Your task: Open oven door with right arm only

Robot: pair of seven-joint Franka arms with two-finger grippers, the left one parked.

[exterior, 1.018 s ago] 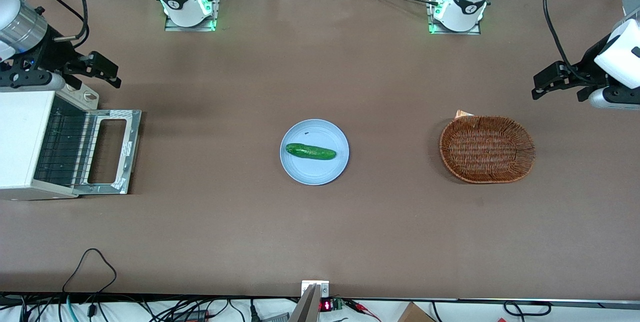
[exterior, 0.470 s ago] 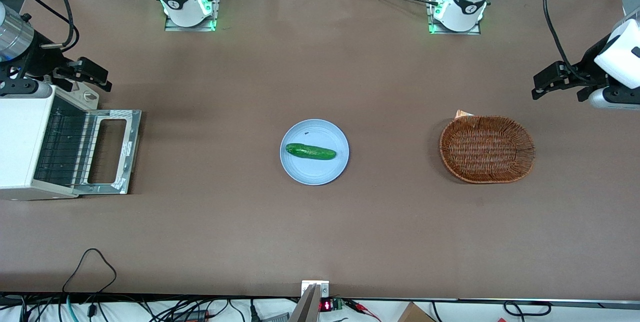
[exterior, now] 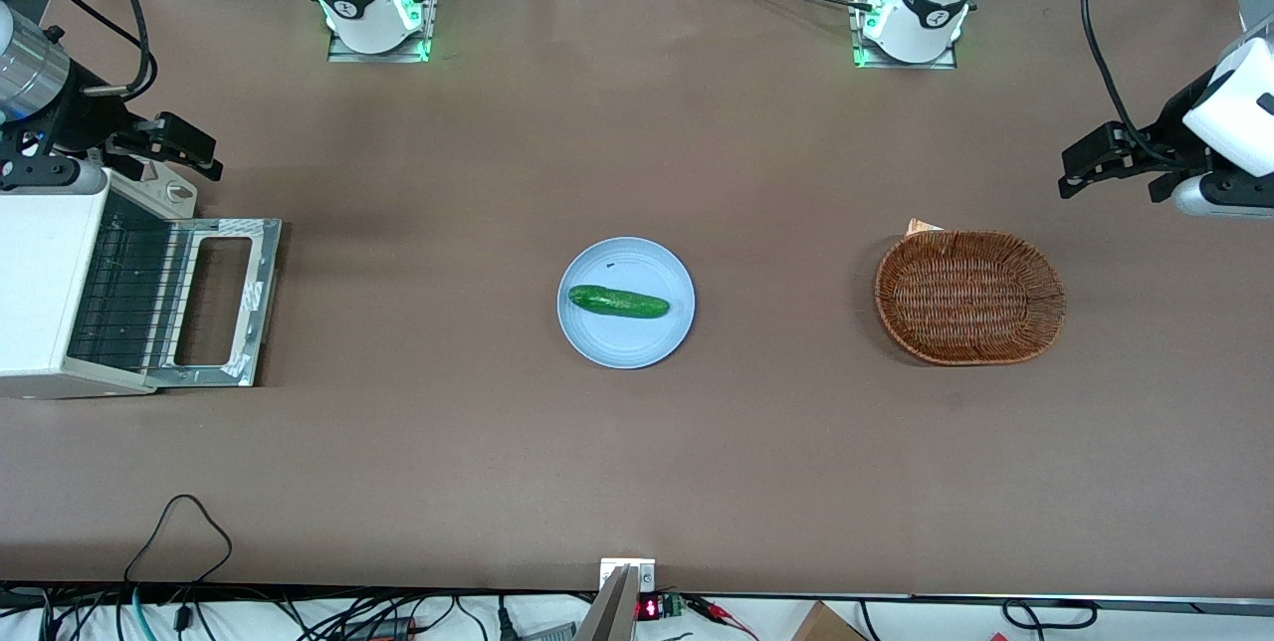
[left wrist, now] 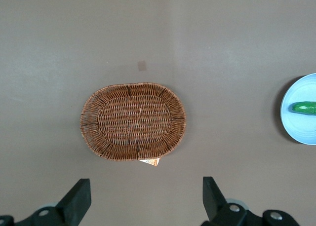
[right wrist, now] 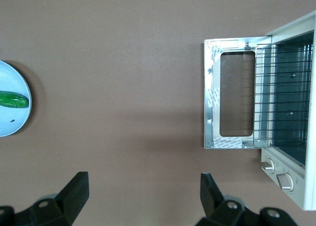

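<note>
I am steering the right arm (exterior: 30, 74) from afar. The oven door (exterior: 227, 301) lies folded fully down, flat on the brown bench (exterior: 637, 462), its silvery inner frame facing up in front of the cream toaster oven (exterior: 45, 288) at the working arm's end, about nine o'clock from the blue plate (exterior: 657, 342) that holds a cucumber (exterior: 618, 302). My pincer (exterior: 194, 148) hangs in the air high above the bare bench beside the open door, roughly eleven o'clock from the door, touching nothing; its fingers (right wrist: 74, 194) are spread wide with only bare bench between them. I judge the opening done, so the careful move is to lift straight up and away, keeping clear of the wire rack (right wrist: 286, 95) and the door's edge.
</note>
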